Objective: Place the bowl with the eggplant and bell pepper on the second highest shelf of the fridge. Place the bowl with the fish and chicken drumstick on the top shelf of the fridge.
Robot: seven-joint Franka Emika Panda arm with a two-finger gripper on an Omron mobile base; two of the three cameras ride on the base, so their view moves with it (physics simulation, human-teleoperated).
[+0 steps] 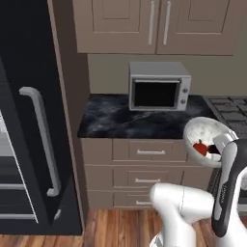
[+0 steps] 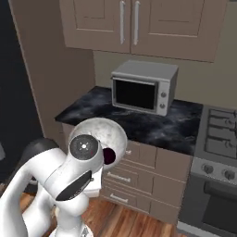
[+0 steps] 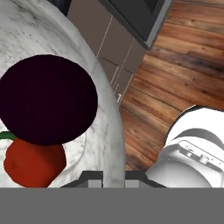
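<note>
Left base view runs from the open black fridge door (image 1: pixel 29 144) with its long grey handle (image 1: pixel 43 140) on the left, past the dark marble bench (image 1: pixel 140 120) with drawers below it, to a silver microwave (image 1: pixel 159 87) standing at the back of the bench. Farther right, the white marbled bowl (image 1: pixel 205 140) is held up in the air in front of the drawers, tilted toward the camera, with the red bell pepper (image 1: pixel 199 147) and the dark eggplant (image 1: pixel 213 149) inside it. The stove (image 1: pixel 231 108) sits at the far right.

In the hand view, the eggplant (image 3: pixel 46 98) lies above the bell pepper (image 3: pixel 33 162), touching it, both inside the bowl (image 3: pixel 103 113). The hand (image 3: pixel 113 178) is closed tight on the bowl's rim, one finger on each side of the wall. Wooden floor (image 3: pixel 175 74) shows beyond.
</note>
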